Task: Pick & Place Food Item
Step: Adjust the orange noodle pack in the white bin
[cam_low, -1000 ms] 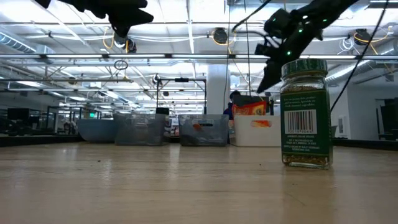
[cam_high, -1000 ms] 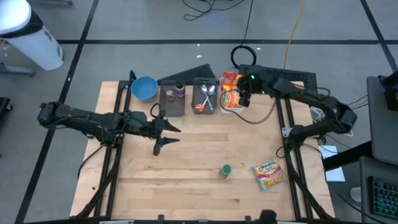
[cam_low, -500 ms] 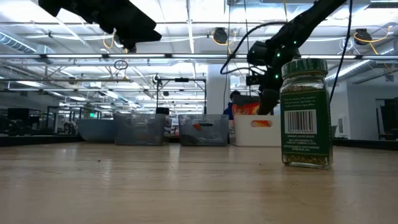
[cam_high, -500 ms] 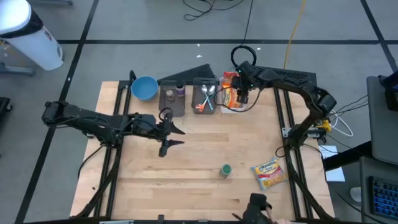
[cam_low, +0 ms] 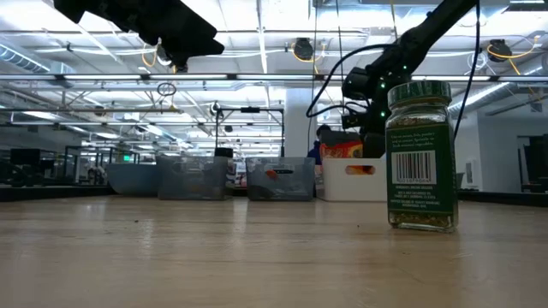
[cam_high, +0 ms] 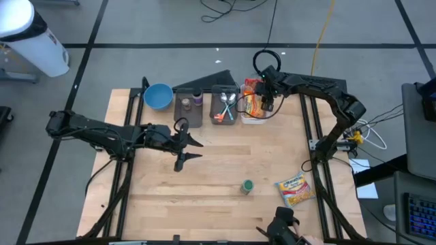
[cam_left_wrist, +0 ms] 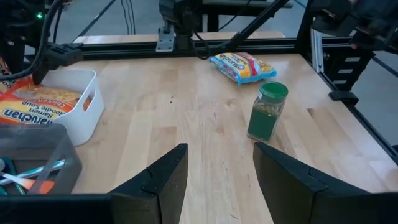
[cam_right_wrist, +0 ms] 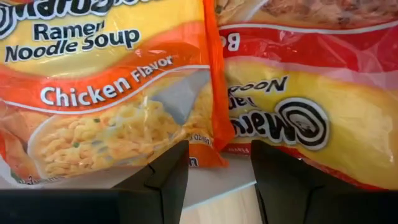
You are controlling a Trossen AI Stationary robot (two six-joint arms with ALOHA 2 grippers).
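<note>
right gripper [cam_high: 267,103] moved onto ramen bin [cam_high: 253,119]; spice jar [cam_high: 246,186] apart.

The worktop [cam_high: 218,170] is pale wood. The spice jar [cam_high: 246,186] has a green lid and green label. The noodle packets [cam_right_wrist: 112,93] are orange, yellow and red. The bowl [cam_high: 158,96] is blue, the bin [cam_left_wrist: 87,109] white.

The tabletop [cam_high: 218,170] is pale, smooth wood planking, the noodle packets [cam_right_wrist: 124,87] are glossy, crinkled plastic film, their bin [cam_left_wrist: 84,109] matt white plastic, and the spice jar [cam_left_wrist: 266,112] clear with a green plastic lid.
</note>
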